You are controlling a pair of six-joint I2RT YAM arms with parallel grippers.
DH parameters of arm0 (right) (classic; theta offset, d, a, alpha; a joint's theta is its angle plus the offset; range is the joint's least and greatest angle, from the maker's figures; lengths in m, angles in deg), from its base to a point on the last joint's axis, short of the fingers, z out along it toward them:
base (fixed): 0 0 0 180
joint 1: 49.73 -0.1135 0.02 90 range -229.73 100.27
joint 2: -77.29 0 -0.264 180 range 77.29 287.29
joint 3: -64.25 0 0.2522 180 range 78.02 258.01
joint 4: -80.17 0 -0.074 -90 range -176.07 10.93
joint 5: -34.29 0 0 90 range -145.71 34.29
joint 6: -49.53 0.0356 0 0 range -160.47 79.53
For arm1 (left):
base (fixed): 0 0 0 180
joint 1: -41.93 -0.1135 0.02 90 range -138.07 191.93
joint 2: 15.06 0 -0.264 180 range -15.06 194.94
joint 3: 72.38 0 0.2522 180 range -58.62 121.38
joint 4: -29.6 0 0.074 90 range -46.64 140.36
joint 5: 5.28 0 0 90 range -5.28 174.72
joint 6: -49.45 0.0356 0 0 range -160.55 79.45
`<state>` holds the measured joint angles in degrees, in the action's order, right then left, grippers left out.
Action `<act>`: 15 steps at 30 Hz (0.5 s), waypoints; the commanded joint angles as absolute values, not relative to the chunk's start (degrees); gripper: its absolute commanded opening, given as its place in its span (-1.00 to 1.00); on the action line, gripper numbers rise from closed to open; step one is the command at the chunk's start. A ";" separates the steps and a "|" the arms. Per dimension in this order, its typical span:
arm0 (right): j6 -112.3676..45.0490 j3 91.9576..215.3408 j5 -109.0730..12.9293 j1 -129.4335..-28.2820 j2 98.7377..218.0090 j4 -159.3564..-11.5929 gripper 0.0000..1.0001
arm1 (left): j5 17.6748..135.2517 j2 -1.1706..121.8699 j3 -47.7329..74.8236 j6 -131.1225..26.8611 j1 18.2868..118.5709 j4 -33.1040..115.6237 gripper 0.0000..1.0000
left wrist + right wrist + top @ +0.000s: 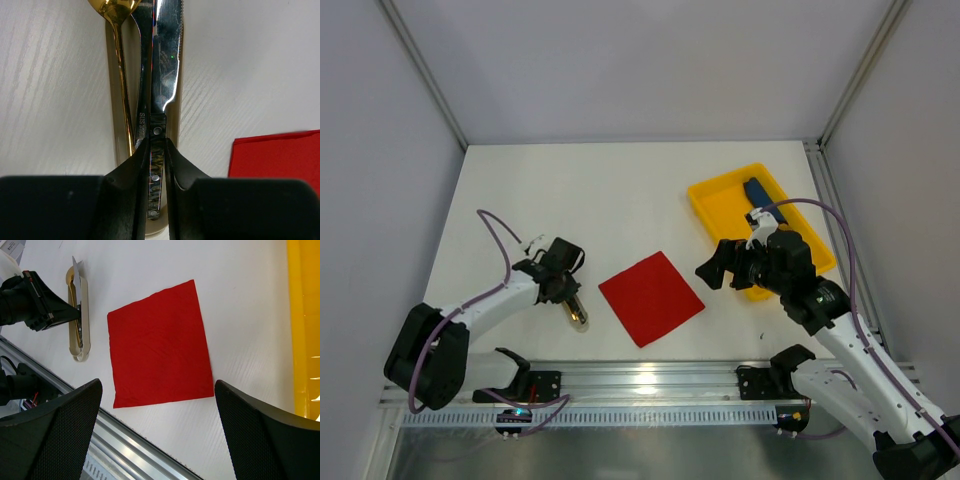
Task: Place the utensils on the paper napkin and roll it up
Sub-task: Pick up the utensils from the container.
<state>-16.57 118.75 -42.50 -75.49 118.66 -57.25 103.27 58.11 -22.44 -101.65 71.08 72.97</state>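
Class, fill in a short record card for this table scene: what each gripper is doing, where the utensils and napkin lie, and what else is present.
left gripper: closed on a utensil handle
utensils: lying in a beige sleeve on the table, left of the napkin
paper napkin: red, flat, nothing on it
right gripper: open, empty, between napkin and tray
yellow tray: right of the napkin, holds a dark-blue item
stage: utensils not yet on the napkin
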 commanded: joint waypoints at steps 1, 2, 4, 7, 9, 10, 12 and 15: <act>-17.36 120.20 -42.97 -75.39 118.42 -58.21 0.93 | 105.20 57.80 -23.91 -101.90 71.20 73.34 -0.70; -17.36 120.20 -42.97 -75.39 118.34 -58.21 0.93 | 105.20 57.80 -23.91 -101.81 71.20 73.42 -0.72; -17.36 120.29 -42.97 -75.39 118.25 -58.21 0.94 | 105.20 57.63 -23.91 -101.90 71.20 73.42 -0.81; -17.10 120.38 -42.71 -75.48 118.16 -58.12 0.93 | 105.64 56.75 -23.56 -101.90 71.20 74.12 -1.00; -17.10 120.47 -42.44 -75.39 118.16 -58.12 0.94 | 105.99 55.88 -23.29 -101.81 71.20 75.26 -1.00; -17.10 120.55 -42.35 -75.39 118.25 -58.21 0.94 | 106.34 55.44 -23.03 -101.81 71.20 75.53 -1.00; -17.01 120.55 -42.18 -75.39 118.34 -58.38 0.93 | 106.61 54.82 -22.85 -101.81 71.20 76.32 -1.00; -17.01 120.47 -42.09 -75.39 118.51 -58.38 0.94 | 106.96 53.50 -22.15 -101.72 71.20 77.37 -1.00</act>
